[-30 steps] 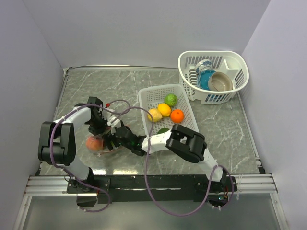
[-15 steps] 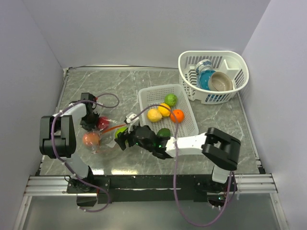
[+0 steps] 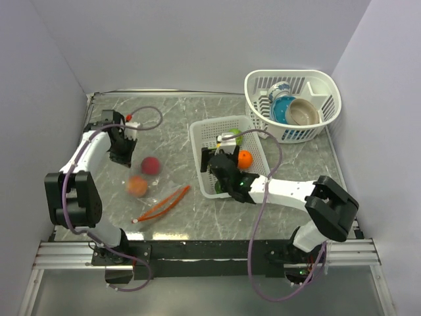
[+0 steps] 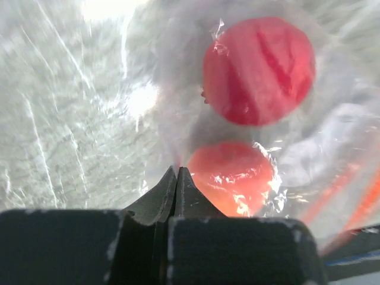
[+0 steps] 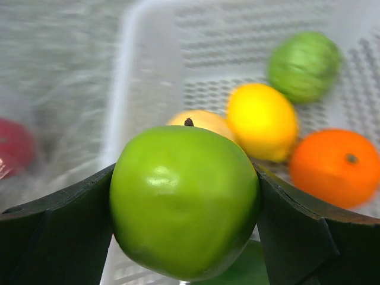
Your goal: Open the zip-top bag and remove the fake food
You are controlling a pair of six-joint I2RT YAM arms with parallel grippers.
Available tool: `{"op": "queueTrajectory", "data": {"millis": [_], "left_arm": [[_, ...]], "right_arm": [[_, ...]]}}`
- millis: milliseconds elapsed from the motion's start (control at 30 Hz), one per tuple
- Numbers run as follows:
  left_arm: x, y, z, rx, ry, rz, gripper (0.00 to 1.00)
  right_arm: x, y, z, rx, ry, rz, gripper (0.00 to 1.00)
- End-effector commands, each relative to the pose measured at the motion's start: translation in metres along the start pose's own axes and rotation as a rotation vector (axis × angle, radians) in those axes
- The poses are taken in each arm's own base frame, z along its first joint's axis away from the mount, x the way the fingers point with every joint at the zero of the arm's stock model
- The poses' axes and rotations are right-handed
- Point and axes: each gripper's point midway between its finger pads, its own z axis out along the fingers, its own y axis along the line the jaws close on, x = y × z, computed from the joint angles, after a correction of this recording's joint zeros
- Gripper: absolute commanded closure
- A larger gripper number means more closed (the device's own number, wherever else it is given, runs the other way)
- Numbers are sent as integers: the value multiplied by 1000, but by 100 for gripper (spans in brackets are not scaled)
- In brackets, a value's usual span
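On the marble table [image 3: 296, 164], left gripper [image 4: 175, 178] pinches the zip-top bag [image 4: 172, 119]; right gripper [image 5: 184, 231] clasps a green apple [image 5: 184, 190], basket [image 5: 154, 89] beyond.

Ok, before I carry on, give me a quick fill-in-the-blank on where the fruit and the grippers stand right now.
The right gripper holds a ___ apple above the flat white basket.
The clear bag holds ___ fruits, a red one and a peach one.
The left gripper has its jaws ___.
Missing words: green; two; shut.
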Motion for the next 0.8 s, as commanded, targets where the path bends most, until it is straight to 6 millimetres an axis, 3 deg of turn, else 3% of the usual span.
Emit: {"op": "queueTrajectory", "data": {"millis": [0, 167, 300, 400, 433, 500, 533, 667, 700, 767], "left_arm": [[-9, -28, -34, 125, -58, 0, 99], [-4, -31, -35, 132, -53, 1, 99], [-3, -28, -36, 113, -64, 9, 99], [3, -15, -21, 47, -43, 8, 99], [15, -12, -8, 34, 1, -2, 99], [17, 2, 8, -36, 8, -8, 99], [30, 5, 23, -48, 51, -14, 99], [44, 21, 52, -123, 104, -30, 99], [41, 23, 58, -130, 95, -31, 99], [45, 23, 67, -125, 112, -40, 99]], "right_arm": [[-7, -15, 4, 114, 25, 13, 0], [-15, -21, 5, 161, 3, 6, 0], [-35, -23, -7, 141, -59, 12, 0], [-50, -5, -26, 30, -122, -4, 0], [-50, 8, -37, -13, -137, -26, 0], [-56, 21, -51, -61, -171, -69, 0], [-51, 38, -66, -118, -175, -91, 0], [-27, 77, -96, -292, -136, -132, 28], [-19, 84, -100, -325, -117, -136, 47], [-3, 97, -108, -378, -68, -102, 73]]}}
